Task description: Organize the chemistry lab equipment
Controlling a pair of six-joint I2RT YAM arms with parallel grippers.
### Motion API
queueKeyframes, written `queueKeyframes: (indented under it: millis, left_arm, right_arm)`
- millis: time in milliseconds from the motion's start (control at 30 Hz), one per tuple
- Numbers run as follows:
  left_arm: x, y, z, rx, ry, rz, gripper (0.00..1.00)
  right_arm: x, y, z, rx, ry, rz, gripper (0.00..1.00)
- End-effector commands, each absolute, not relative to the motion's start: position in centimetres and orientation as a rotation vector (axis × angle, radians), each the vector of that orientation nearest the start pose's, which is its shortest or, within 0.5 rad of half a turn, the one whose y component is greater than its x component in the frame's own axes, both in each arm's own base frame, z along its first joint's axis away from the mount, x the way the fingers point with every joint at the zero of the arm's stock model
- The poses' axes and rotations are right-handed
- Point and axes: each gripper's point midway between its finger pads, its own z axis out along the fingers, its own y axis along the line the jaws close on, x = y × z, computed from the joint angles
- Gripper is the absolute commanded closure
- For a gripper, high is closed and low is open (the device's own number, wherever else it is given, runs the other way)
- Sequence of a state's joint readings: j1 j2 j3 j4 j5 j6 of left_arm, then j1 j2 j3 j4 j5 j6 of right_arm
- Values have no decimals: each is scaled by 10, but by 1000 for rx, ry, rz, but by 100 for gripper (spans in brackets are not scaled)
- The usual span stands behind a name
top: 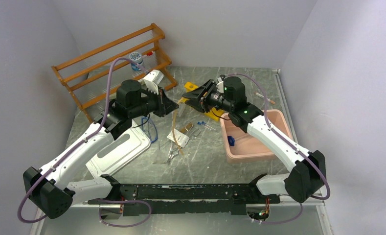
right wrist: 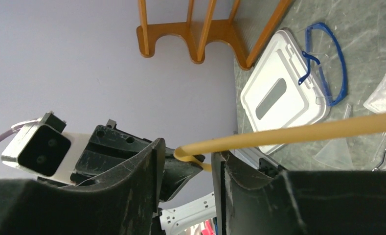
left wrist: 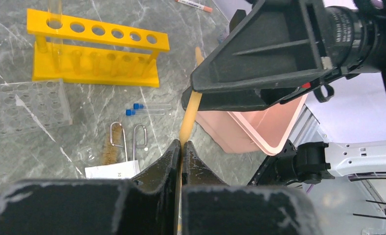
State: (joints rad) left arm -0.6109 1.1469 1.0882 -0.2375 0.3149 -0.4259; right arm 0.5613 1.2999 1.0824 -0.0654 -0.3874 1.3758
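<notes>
Pretty cluttered surface point(top: 208, 164): a yellow tube rack point(left wrist: 93, 35), a clear rack point(left wrist: 24, 105) beside it, two blue-capped tubes point(left wrist: 147, 108) and a pink tub point(top: 280, 116) all sit around the tan hose point(left wrist: 188, 115). From the left wrist, the right arm's black body blocks part of that hose. The left gripper point(left wrist: 181, 147) is pinched tight on the hose mid-surface. The right gripper point(right wrist: 188, 149) meets it nose to nose, jaws a bit apart with the hose running between them, not squeezed.

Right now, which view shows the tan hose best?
Right wrist: the tan hose runs across the frame, bending at the open right gripper. Left wrist shows a stretch pinched in the left gripper. Top external shows only a thin strip.
</notes>
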Motion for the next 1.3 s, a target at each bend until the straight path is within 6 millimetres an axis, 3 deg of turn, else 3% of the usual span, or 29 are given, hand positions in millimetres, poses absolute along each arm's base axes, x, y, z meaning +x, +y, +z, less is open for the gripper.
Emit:
queueKeyframes:
  millis: [0, 200, 367, 433, 500, 533, 633, 733, 867, 1100, 1267]
  left_arm:
    - [267, -281, 323, 441, 1819, -1036, 95]
    - [272, -283, 324, 433, 1816, -1032, 95]
    - [277, -282, 319, 416, 1843, -1007, 95]
    - [277, -283, 320, 418, 1844, -1010, 90]
    - [276, -284, 324, 423, 1828, -1020, 81]
    - [275, -284, 327, 425, 1822, -1029, 74]
    - [275, -280, 334, 409, 1812, -1011, 46]
    - [272, -273, 343, 407, 1787, -982, 30]
    - [266, -263, 358, 402, 1747, -958, 22]
    - [263, -252, 350, 385, 1773, -910, 21]
    - [262, -250, 339, 384, 1806, -893, 21]
  right_arm:
    - [297, 316, 314, 554, 2119, 1627, 58]
    - [295, 323, 315, 541, 2123, 1674, 62]
    - [287, 331, 337, 425, 2072, 1774, 79]
    - [284, 332, 342, 393, 2061, 1794, 87]
    - [284, 330, 348, 369, 2040, 1800, 95]
    - [285, 328, 350, 359, 2032, 1789, 99]
    - [290, 314, 363, 300, 1995, 1704, 100]
    - [295, 285, 384, 265, 1934, 1614, 100]
    - [307, 231, 411, 245, 1881, 1383, 100]
    - [322, 122, 413, 360, 1917, 707, 100]
    - [306, 66, 409, 463, 1912, 383, 100]
